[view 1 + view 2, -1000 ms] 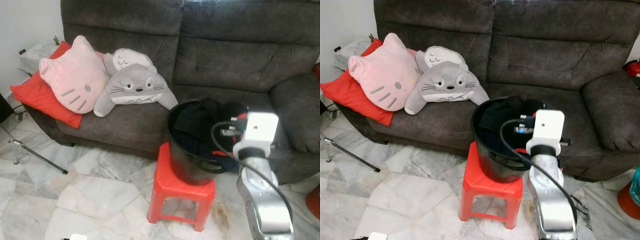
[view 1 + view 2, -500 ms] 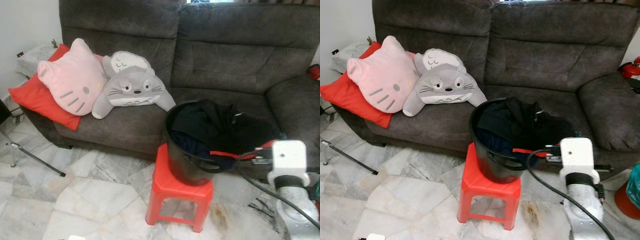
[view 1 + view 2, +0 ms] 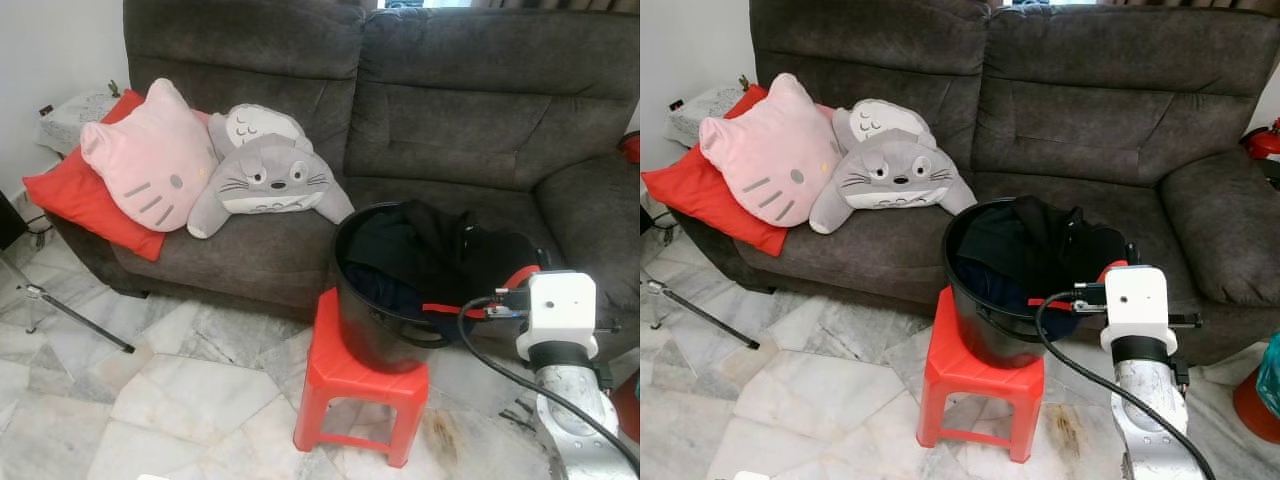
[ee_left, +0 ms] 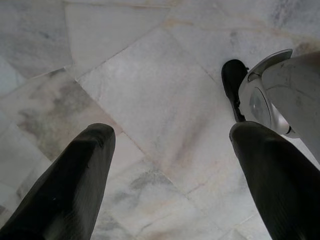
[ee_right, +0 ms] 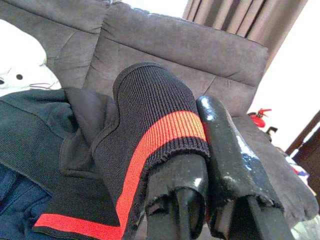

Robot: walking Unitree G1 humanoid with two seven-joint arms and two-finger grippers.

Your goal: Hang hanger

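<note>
Right gripper (image 5: 210,200) pinches black knit garment with red stripe (image 5: 150,145) beside the black plastic bucket (image 3: 375,330) on the red stool (image 3: 350,380). Left gripper (image 4: 170,165) hangs open over floor. Hanger unseen; lift slowly, avoid snagging.

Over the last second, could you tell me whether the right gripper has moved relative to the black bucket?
Yes. The right gripper, shut on the black garment, was over the black bucket and has pulled back beyond its right-hand rim, towards the robot.

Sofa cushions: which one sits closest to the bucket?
The grey Totoro cushion. Its paw reaches nearly to the black bucket rim; the pink cat cushion and red pillow lie farther left.
</note>
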